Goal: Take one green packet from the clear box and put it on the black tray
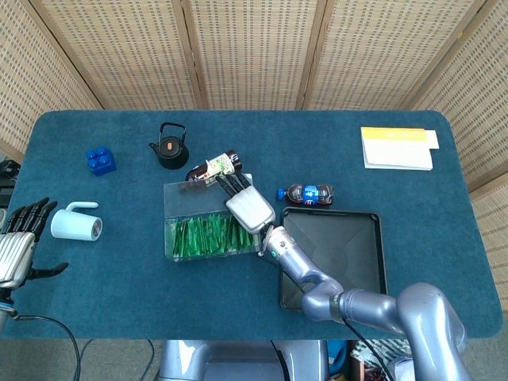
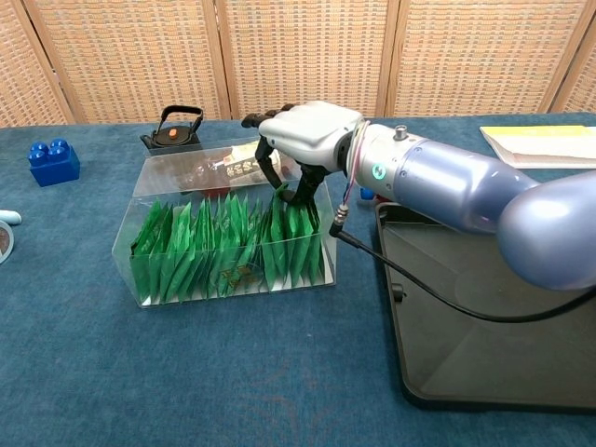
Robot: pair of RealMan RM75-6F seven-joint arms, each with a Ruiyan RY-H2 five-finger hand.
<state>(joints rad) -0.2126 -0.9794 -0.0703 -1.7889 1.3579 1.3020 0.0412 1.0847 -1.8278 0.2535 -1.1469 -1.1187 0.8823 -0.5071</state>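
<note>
The right hand (image 2: 303,149) reaches into the right end of the clear box (image 2: 149,279), fingers curled down on the top of a green packet (image 2: 279,200). The black tray (image 2: 484,391) lies right of the box. A kettle (image 2: 172,130) and blue block (image 2: 53,160) stand behind on the desk (image 2: 233,382).

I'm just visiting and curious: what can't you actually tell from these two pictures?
- Whether the right hand pinches a green packet: its fingers hide the contact in both views.
- Left hand: cut off by the head view's edge.
- Bottle label: too small.
</note>
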